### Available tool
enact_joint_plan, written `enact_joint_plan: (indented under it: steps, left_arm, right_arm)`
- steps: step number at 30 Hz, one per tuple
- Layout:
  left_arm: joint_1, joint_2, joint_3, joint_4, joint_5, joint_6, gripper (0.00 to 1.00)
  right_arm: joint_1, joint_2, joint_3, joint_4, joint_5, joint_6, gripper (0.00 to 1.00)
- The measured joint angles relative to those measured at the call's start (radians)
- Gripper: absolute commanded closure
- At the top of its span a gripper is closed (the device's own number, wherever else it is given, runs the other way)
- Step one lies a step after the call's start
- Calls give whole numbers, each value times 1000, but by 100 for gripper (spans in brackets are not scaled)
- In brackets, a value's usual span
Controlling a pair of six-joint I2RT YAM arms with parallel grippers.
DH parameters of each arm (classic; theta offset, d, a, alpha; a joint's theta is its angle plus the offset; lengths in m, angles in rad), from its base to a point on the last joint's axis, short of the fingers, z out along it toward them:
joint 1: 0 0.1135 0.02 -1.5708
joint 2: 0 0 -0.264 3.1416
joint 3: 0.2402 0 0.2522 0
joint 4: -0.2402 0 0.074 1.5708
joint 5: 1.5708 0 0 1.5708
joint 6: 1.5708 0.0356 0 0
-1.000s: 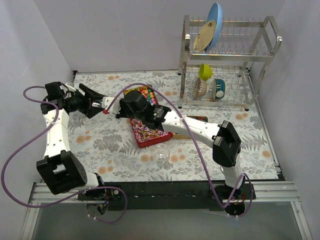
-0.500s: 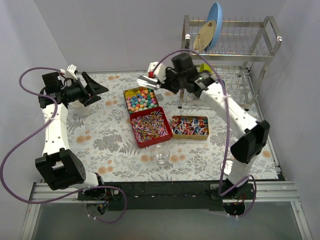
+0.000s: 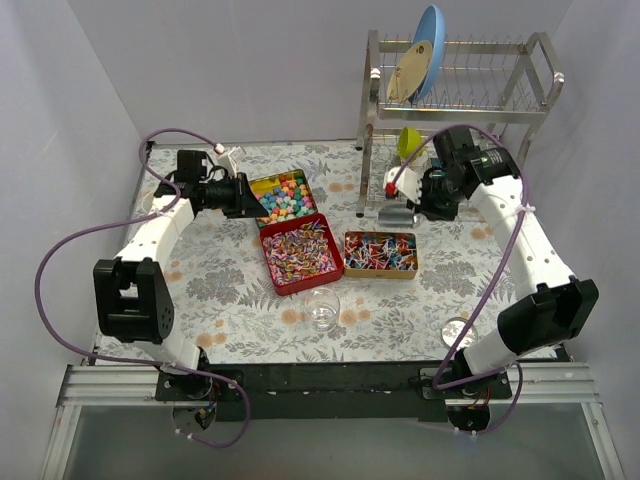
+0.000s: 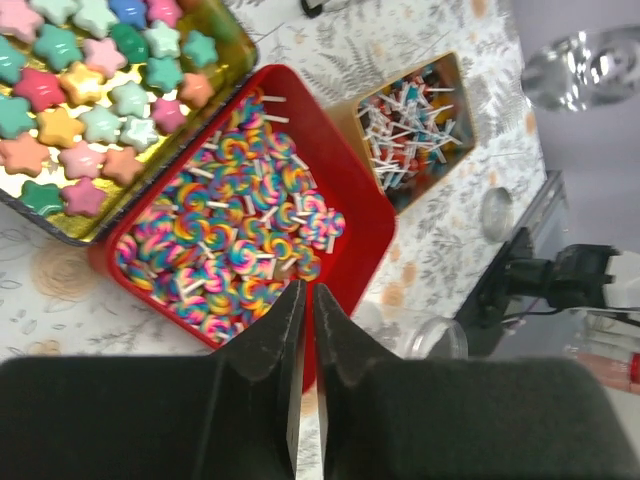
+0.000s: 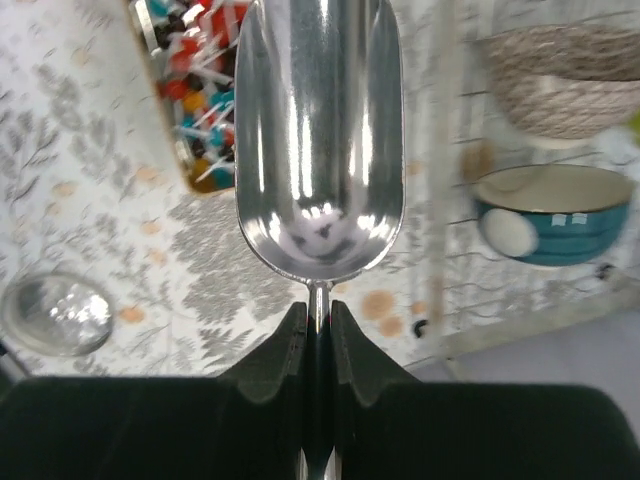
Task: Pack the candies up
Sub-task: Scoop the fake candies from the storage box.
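Lab booth mock kitchen, white walls (image 3: 250, 70), dish rack (image 3: 460, 113), floral tablecloth (image 3: 230, 290)

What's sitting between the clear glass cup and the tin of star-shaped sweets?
The red tin of swirly lollipops lies between them, seen best from the overhead camera.

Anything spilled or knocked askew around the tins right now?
Nothing spilled: the candies all sit inside the tins, none on the table. The red tin and star tin lie turned at an angle, while the stick-candy tin sits square. The scoop in the right gripper is empty.
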Motion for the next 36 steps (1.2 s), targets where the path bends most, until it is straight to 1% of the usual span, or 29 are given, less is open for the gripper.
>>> enact_joint_plan:
  steps: [3,6,8,12,18,24,28,32,36]
  left_arm:
    - [-2,50,-15,26,-16,10,100]
    - [-32,79,-29,38,-31,14,100]
    - [-70,95,-34,40,-42,14,100]
    - [-147,126,-35,55,-61,15,100]
    - [-235,162,-49,73,-108,18,100]
    - [-287,194,-55,90,-156,29,100]
    - [-324,255,-55,113,-184,40,100]
    - [-360,314,-54,143,-192,38,100]
    - [-378,330,-54,188,-184,26,100]
  right_arm:
    - [-6,-37,-141,-46,32,-40,99]
    - [-6,-57,-227,-72,63,-67,99]
    - [-6,-55,-250,-85,88,-72,99]
    - [-6,-24,-235,-84,129,-72,99]
    - [3,75,-174,-74,212,-72,99]
    - [29,140,-160,-72,291,-71,99]
    - [54,171,-147,-74,333,-67,99]
    - [92,223,-106,-71,370,-59,99]
    - [138,272,-94,-68,410,-52,99]
